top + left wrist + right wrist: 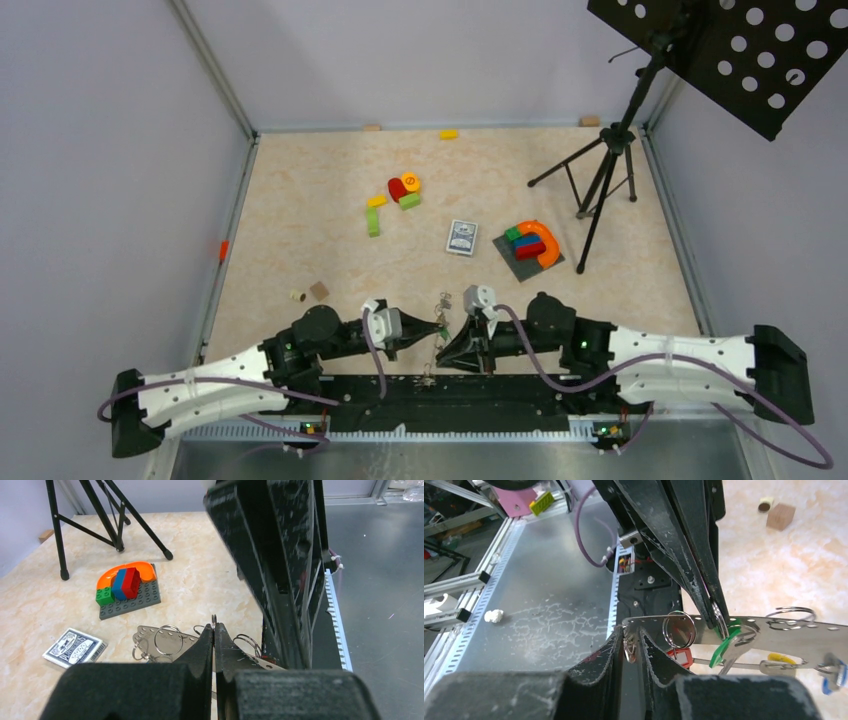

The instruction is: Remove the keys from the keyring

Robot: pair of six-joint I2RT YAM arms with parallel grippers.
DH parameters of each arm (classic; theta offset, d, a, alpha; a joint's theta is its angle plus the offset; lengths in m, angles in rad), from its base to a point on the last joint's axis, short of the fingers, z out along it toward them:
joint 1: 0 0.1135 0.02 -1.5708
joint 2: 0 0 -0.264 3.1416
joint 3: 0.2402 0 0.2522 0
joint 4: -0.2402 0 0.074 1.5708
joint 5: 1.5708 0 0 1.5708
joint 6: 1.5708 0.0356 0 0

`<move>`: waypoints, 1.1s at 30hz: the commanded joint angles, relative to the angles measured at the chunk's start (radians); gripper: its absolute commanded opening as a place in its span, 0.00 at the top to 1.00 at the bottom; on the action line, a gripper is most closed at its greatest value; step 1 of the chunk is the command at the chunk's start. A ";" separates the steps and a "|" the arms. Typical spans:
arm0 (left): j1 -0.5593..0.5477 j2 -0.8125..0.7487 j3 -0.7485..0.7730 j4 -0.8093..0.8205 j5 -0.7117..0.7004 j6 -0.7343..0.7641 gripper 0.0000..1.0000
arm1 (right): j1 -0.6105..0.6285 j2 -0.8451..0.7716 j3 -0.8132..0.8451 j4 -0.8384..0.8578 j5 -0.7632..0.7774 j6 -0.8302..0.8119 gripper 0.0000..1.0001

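My left gripper (214, 628) is pressed together on one small ring (213, 620) of the keyring (774, 625) (from here it shows as a flat, holed grey strip), which hangs between my two grippers above the desk (200, 570). Four tags mark the keys (774, 667): one red tag (676, 655), one green tag (724, 647), one yellow tag (781, 658) and one blue tag (830, 682). My right gripper (631, 635) stands slightly apart around the end ring (629, 647). The key blades are mostly hidden, and the blue tag is cut off at the edge of view.

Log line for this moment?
left hand: shut on split ring | right hand: at metal strip end, grip unclear | keys: hanging from strip
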 commanded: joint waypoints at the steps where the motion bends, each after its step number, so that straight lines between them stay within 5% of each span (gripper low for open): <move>1: -0.001 -0.051 -0.020 0.131 0.014 0.014 1.00 | 0.013 -0.132 0.036 -0.075 0.003 -0.072 0.85; 8: -0.001 -0.099 -0.039 0.144 0.047 0.032 1.00 | 0.014 -0.371 -0.033 -0.161 0.270 -0.110 0.84; 15: -0.001 -0.110 -0.042 0.169 0.121 0.039 1.00 | 0.014 -0.413 -0.052 -0.145 0.460 -0.157 0.82; 26: -0.001 -0.089 -0.040 0.182 0.165 0.042 1.00 | 0.014 -0.264 -0.044 0.022 0.148 -0.268 0.73; 33: -0.001 -0.090 -0.040 0.181 0.180 0.043 1.00 | 0.014 -0.258 -0.048 0.065 0.104 -0.304 0.73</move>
